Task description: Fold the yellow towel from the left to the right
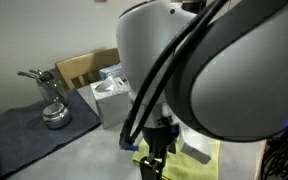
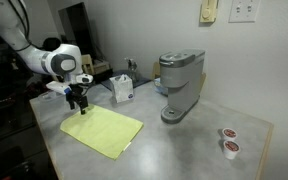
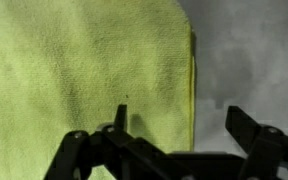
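Over the towel's (image 2: 104, 133) corner nearest the arm hangs the gripper (image 2: 77, 103), jaws spread wide with nothing between them. The towel lies flat and unfolded on the table (image 2: 184, 145), between the arm and the coffee machine (image 2: 181, 85), with the tissue box (image 2: 123, 90) just beyond its far side.

The wrist view shows the relation that matters. The towel (image 3: 74, 70) fills the left of the picture, its hemmed edge runs straight up and down, and bare table (image 3: 249, 60) lies to the right. That edge passes between the two fingers, nearer the right-hand one, so the gripper (image 3: 174, 125) straddles the border with the jaw line across the hem. A pinch here would likely take the edge, not the middle. Whether the fingertips already touch the cloth I cannot tell; the height is hard to read.

In an exterior view the towel sits skewed to the table's sides, one corner toward the gripper, and its long axis seems to run from that end out toward the coffee machine's side of the table. I judge the fold must carry the pinched side across the cloth to the opposite edge. In an exterior view the arm hides most of the scene, and only a strip of towel (image 1: 199, 158) shows beside the gripper (image 1: 154, 152).
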{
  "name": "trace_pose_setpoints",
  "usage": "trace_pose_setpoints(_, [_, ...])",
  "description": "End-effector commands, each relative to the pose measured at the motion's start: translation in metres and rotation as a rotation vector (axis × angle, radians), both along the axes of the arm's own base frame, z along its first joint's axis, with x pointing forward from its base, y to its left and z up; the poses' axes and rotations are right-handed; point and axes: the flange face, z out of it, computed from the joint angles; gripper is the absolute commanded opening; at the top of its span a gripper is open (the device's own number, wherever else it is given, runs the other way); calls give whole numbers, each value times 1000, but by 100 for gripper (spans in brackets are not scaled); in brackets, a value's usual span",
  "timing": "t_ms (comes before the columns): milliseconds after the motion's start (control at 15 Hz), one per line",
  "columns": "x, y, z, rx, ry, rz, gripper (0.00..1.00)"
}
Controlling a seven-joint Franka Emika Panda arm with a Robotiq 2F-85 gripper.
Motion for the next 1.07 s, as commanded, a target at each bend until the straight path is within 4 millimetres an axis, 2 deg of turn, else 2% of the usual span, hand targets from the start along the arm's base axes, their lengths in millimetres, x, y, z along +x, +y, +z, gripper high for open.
trace_pose_setpoints(0, [0,0,-14,-32,15,8,100])
trace_pose_setpoints(267, [-1,0,-24,-47,27,17,100])
trace_pose_setpoints(600, [-1,1,-23,-52,20,25,100])
trace_pose_setpoints(667, [-1,1,-23,-54,18,28,96])
trace_pose_setpoints(733, [-1,1,-23,-55,17,29,74])
trace_pose_setpoints(867, [-1,1,-22,-57,14,33,69])
trace_pose_setpoints(1000, [2,1,-19,-59,9,35,55])
